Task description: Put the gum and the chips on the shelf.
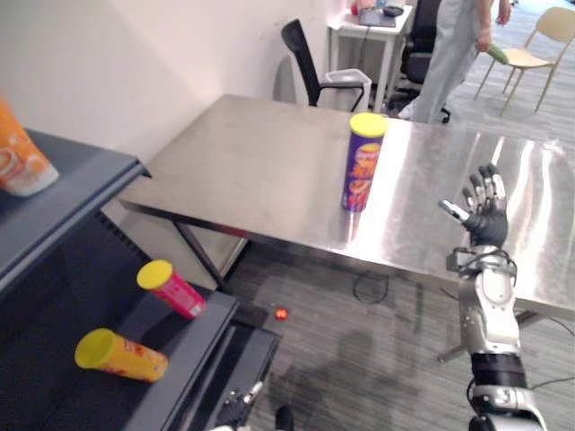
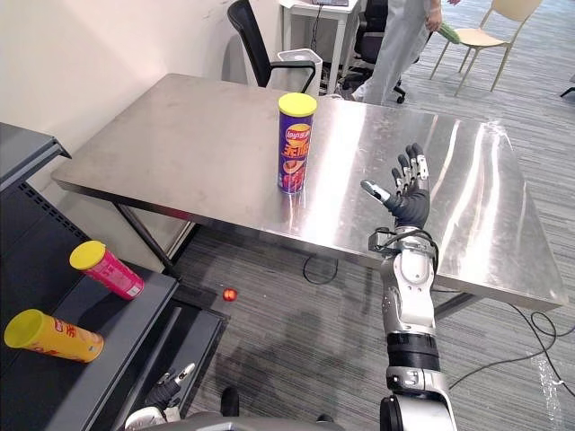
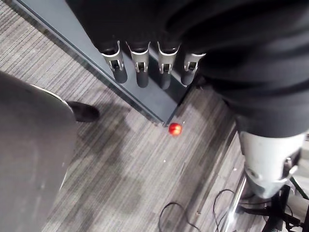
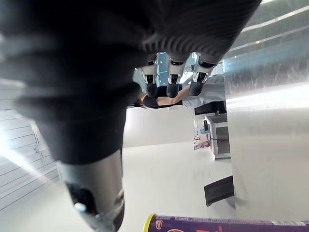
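- Chips can (image 1: 363, 163): it stood upright on the steel desk (image 1: 260, 171), near the front edge, base down and yellow lid up. Its long axis was vertical.
- Right hand (image 1: 485, 211): it was raised over the desk's front edge with fingers spread wide and nothing held. It was beside the can on the robot's right and clear of it.
- Left hand (image 3: 145, 67): it hung low by the foot of the shelf (image 1: 193, 328), fingers straight and empty.
- Shelf contents: a pink can (image 1: 171, 289) and an orange can (image 1: 121, 355) stood upright on the lower board, yellow lids up. Whether either was the gum could not be told.
- Risk 1, toppling: the can was judged tall for its base. A sidelong touch from spread fingers, or a grip taken high near the lid, could tip it.
- Risk 2, rolling: once tipped, the can could roll over the smooth desk and drop off the front edge.
- Risk 3, placement: the lower board was partly taken up by the standing cans. A can set down carelessly could knock them, or roll off the board if laid on its side.
- Risk 4, footing: a small red ball (image 1: 281, 313) lay on the floor between desk and shelf and could be trodden on during the carry.
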Available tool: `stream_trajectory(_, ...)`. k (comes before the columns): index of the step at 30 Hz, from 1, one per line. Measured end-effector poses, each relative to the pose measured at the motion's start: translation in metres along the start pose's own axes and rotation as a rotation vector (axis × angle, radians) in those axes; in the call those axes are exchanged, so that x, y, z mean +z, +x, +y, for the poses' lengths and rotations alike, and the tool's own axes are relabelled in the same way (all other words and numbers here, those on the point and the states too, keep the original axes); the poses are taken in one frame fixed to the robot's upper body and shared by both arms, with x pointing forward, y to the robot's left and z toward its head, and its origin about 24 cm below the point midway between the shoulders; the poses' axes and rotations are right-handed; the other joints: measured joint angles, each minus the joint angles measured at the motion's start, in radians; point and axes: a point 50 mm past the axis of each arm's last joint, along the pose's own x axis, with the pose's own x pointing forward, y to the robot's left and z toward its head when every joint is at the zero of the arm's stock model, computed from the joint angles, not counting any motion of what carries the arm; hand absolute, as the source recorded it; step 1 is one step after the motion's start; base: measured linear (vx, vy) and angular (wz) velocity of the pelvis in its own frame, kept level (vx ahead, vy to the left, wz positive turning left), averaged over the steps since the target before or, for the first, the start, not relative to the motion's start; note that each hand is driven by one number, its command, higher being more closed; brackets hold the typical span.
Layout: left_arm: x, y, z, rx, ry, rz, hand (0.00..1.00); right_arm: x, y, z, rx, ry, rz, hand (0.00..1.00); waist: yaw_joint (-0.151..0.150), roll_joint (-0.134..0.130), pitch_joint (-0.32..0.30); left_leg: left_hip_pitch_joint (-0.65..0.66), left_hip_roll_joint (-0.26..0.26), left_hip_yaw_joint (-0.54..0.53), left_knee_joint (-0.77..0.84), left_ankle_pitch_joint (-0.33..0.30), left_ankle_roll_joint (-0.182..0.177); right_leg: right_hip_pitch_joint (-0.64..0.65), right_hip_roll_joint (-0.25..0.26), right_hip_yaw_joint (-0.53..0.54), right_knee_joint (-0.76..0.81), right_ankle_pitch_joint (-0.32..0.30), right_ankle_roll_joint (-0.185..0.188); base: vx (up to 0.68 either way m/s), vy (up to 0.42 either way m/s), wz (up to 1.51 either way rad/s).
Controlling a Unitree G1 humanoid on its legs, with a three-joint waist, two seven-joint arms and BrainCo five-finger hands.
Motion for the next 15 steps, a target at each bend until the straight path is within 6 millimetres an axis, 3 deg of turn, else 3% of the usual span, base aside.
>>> stream_trajectory(15, 0.008, 0.002, -0.003, -0.008, 0.005, -0.03, 0.0, -0.004, 0.013, 0.017, 0.036, -0.021, 0.026, 0.0, 0.026, -0.001, 0.031, 0.0, -0.002, -0.016, 0.0, 0.0, 0.0, 0.011, 0.0, -0.017, -0.004, 0.0, 0.0, 0.0, -0.003, 0.02)
